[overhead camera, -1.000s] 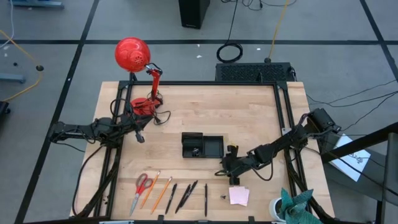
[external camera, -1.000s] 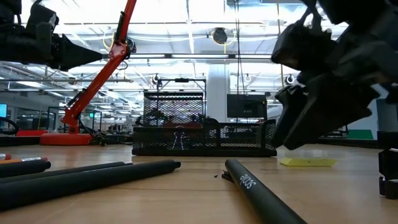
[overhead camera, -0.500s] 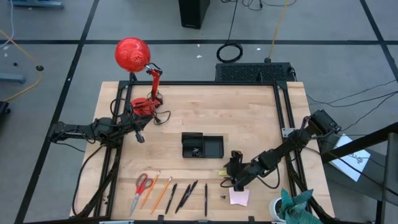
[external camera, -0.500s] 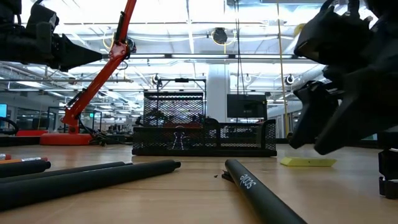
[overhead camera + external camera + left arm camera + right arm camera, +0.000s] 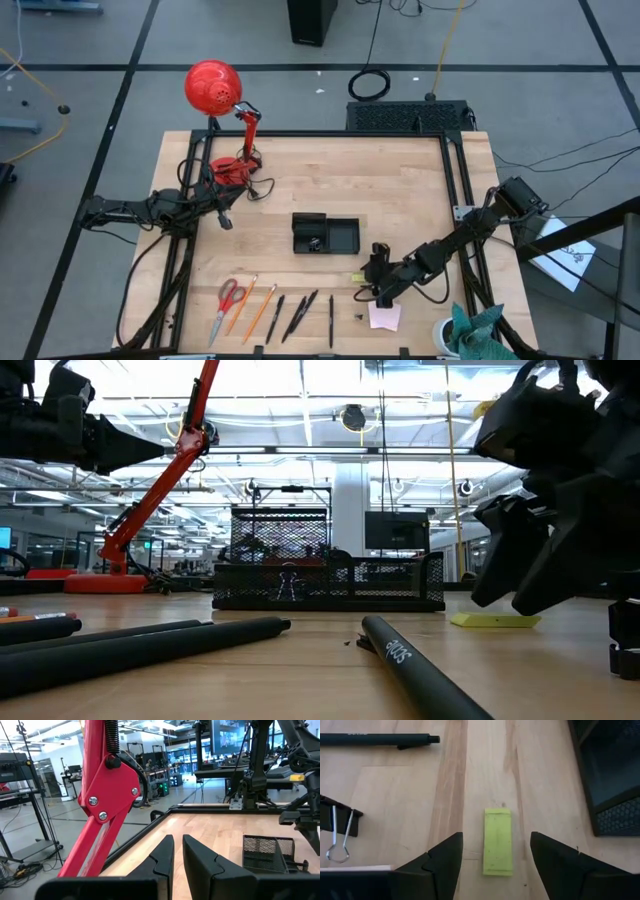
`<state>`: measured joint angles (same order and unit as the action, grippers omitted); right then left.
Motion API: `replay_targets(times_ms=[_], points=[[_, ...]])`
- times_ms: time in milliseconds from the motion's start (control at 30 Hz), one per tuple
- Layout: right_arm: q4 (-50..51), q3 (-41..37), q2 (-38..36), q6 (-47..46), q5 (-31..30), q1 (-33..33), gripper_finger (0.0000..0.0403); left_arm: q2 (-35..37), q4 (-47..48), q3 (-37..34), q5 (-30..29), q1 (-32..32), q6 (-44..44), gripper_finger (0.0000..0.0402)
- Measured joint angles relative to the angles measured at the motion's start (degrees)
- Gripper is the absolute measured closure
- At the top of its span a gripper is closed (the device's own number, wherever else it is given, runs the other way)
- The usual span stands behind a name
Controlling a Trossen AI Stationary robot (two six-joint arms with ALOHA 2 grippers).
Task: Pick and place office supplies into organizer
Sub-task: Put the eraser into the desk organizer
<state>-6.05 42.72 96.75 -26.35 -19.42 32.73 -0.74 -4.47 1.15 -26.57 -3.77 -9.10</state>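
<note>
Your right gripper [image 5: 492, 865] is spread wide and empty, fingers straddling the yellow-green piece [image 5: 497, 841] with wood showing on both sides, so no contact. It's lined up that way to close across the piece's narrow width; looks to me like a pre-grasp, descent not finished.

In the high view the yellow-green piece [image 5: 357, 277] lies flat on the table [image 5: 400, 190], just off the organizer [image 5: 325, 235] toward the front edge, so it's a short carry once gripped. A binder clip [image 5: 335, 827] and a dark pen [image 5: 380, 739] sit off to one side of the fingers, clear of the closing path. The sticky-note pad [image 5: 384, 316] is just under the right arm's wrist.

Scissors [image 5: 227, 299], pencils [image 5: 252, 308] and the other pens [image 5: 300, 313] are lined up at the front edge, untouched.

Your left gripper [image 5: 176, 860] is parked by the red desk lamp [image 5: 225, 110], fingers nearly together, holding nothing.
</note>
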Motion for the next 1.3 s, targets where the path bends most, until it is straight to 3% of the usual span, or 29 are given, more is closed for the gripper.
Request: replay_targets(times_ms=[500, 767, 1300], points=[[-0.68, -2.85, -0.07, -2.12, -0.06, 0.02, 0.0196, -0.01, 0.00, 0.00, 0.00, -0.02, 0.17, 0.0355], [-7.53, -6.14, -0.09, -1.86, -0.10, 0.02, 0.0203, 0.01, 0.00, 0.00, 0.00, -0.02, 0.13, 0.0355], [-8.99, -6.59, -0.04, 0.15, -0.28, -0.04, 0.0333, 0.01, -0.01, 0.00, -0.48, -0.02, -0.04, 0.0355]])
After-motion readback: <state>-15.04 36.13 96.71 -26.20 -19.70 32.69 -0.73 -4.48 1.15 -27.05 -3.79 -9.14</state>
